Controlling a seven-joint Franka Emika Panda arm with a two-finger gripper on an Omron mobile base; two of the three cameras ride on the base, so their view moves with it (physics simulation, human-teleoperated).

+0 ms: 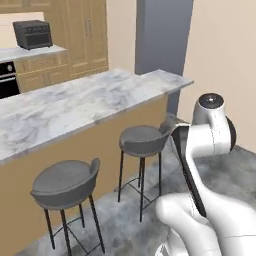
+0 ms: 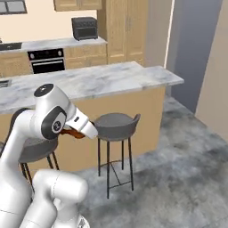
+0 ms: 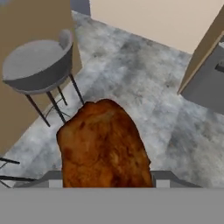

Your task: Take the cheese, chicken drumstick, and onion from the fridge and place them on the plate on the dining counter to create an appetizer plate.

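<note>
In the hand view the brown, glazed chicken drumstick (image 3: 103, 144) sits between the two fingers of my gripper (image 3: 107, 180), which is shut on it. From the right base view the gripper (image 2: 75, 132) hangs low under the bent white arm, with a bit of brown drumstick (image 2: 71, 132) showing beneath the hand. The marbled dining counter (image 1: 75, 105) (image 2: 111, 78) runs ahead of the arm, its visible top bare. A tall grey wall panel stands past the counter's end. Cheese, onion and plate are out of view.
Two grey round stools (image 1: 65, 182) (image 1: 142, 140) stand along the counter's tan base, one also below the hand (image 3: 37, 63). Behind are wooden cabinets (image 2: 124, 29), a wall oven (image 2: 46, 60) and a dark toaster oven (image 1: 32, 34). Grey floor (image 2: 178, 160) lies open to the right.
</note>
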